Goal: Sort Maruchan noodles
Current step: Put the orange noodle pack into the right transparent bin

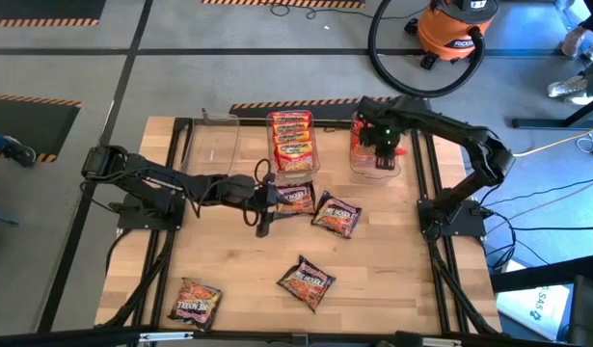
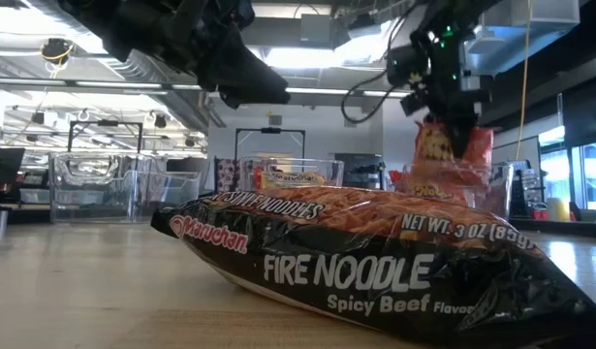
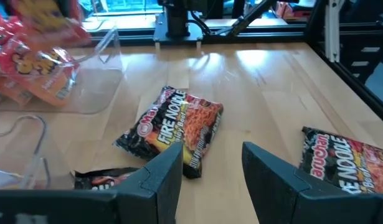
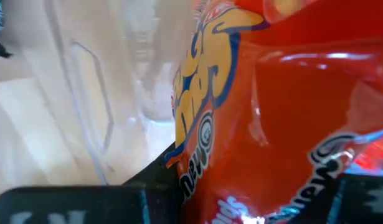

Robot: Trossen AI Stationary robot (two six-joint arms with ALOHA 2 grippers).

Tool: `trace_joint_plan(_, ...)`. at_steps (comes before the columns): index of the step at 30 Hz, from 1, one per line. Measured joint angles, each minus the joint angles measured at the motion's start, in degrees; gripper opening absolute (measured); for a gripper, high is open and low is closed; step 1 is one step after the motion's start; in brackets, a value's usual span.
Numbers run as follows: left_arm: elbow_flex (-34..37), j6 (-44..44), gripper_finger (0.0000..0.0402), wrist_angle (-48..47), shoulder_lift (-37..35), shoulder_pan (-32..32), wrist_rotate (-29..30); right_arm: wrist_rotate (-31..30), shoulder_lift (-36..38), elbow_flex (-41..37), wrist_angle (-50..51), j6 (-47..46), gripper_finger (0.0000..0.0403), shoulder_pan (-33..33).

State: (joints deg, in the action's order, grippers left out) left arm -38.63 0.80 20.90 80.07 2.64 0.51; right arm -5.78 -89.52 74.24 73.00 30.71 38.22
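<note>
Above the right-hand clear tub [image 1: 375,166], we see the right gripper [image 1: 381,145] clamping a glossy red noodle packet [image 4: 284,106]; dark packets [image 1: 336,215] lie scattered on the table [image 1: 392,280], where the left gripper [image 3: 210,171] hovers, fingers parted.

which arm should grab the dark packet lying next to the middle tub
Left. The left gripper hangs open right beside that dark packet, while the right gripper is busy over the right tub, shut on a red packet.

Red packet [image 4: 284,112] fills right wrist view, between right claw [image 1: 381,146] fingers, print cropped by edges
</note>
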Motion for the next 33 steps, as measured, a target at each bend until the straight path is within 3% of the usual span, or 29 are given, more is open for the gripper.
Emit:
trace_joint_plan(9, 0.0, -1.43, 0.0158, 2.5, 0.0, 0.55, 0.32, 2.96, -0.34, -8.8, -8.64, 1.31, 0.0113, -1.12)
trace_joint_plan(18, 0.0, -1.45, 0.0158, 2.52, 0.02, 0.65, 0.27, 3.4, -3.99, -10.62, -14.38, 1.51, 0.0118, -1.07)
trace_joint_plan(28, 0.0, -1.62, 0.0158, 2.41, 0.02, 0.8, 0.27, 1.47, -4.92, -10.41, -15.07, 1.23, 0.0202, -1.11)
trace_joint_plan(33, 0.0, -2.54, 0.0158, 2.35, 0.04, 0.8, 0.27, -2.26, -4.92, -8.73, -13.61, -0.93, 0.0221, -1.11)
